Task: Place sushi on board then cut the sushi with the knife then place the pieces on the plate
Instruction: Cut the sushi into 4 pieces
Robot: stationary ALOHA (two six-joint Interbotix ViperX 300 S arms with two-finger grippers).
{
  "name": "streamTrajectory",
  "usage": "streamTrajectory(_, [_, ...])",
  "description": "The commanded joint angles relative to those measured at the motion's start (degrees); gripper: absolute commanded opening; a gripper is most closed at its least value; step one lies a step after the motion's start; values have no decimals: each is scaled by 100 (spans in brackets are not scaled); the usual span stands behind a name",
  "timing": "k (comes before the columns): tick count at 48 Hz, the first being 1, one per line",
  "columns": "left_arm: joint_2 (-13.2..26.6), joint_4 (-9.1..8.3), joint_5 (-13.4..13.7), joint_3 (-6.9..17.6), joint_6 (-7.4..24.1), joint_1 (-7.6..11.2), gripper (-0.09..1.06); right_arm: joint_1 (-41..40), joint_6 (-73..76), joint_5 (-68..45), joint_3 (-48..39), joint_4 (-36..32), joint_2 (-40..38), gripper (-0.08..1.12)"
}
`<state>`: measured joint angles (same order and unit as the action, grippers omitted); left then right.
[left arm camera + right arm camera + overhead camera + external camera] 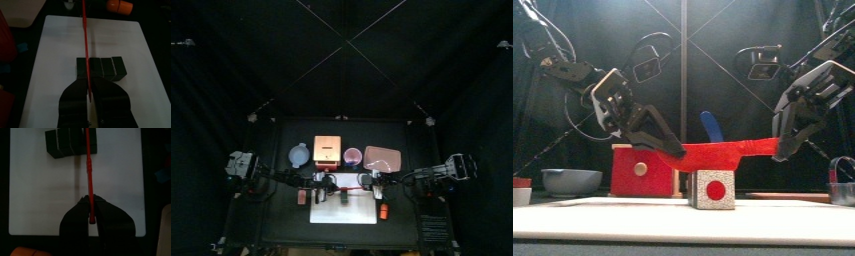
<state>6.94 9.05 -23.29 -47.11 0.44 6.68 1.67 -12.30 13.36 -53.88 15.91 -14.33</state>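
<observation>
Cutting is in hand: the left gripper [671, 150] and right gripper [787, 148] each clamp an end of the red knife [727, 152], and the sushi roll [714, 188] sits just beneath on the white board [593, 215], nearer the left one, so next probably comes a straight press down.

No text, label, brand or number is legible in any view. The sushi roll [714, 190] end face shows a plain red disc on a speckled white rice pattern.
</observation>
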Motion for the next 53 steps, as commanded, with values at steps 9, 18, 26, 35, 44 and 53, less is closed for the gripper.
streamTrajectory(9, [-158,70,35,-97,-35,79,38,35,-9,53,-70,193,-53,35])
streamTrajectory(18, [-158,149,44,-132,-35,88,38,35,0,44,-88,220,-44,35])
streamTrajectory(26, [-123,158,44,-141,-44,88,38,44,0,44,-105,264,26,35])
streamTrajectory(35, [-105,176,44,-158,-53,105,38,44,-9,44,-105,343,97,35])
streamTrajectory(44, [-53,220,44,-193,-44,105,38,53,-9,9,-105,352,132,35])
streamTrajectory(53, [-44,220,44,-176,-44,114,38,53,-9,9,-79,352,141,35])
